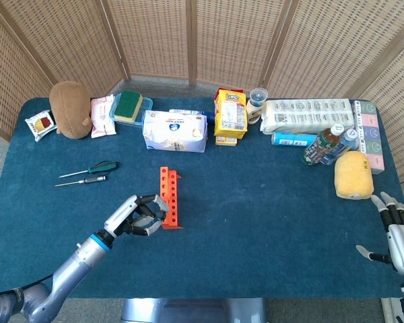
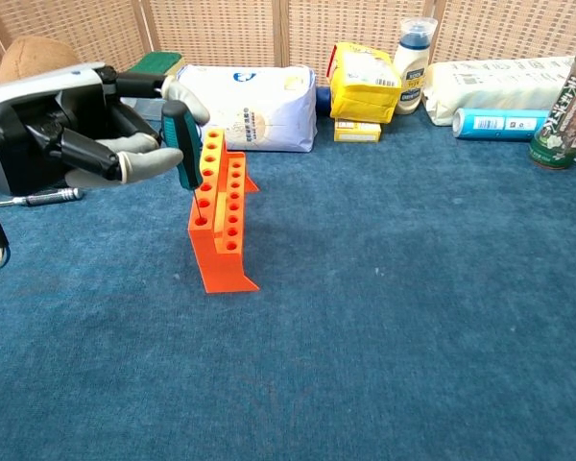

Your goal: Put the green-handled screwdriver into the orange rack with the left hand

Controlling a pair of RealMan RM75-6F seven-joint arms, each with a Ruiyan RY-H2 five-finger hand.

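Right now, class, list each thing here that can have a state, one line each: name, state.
left hand: grips the screwdriver
screwdriver: upright, tip at a rack hole
rack: standing on the table
right hand: holds nothing, fingers spread
two screwdrivers: lying flat
green bottle: capped

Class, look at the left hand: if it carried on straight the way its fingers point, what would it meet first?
Most likely the orange rack: the left hand, holding the green-handled screwdriver, points at it, though depth is uncertain.

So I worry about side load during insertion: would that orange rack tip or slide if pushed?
Probably both. The orange rack stands tall and narrow on a small foot, so a sideways push from the left hand could topple it. It looks like light plastic, unanchored on the cloth.
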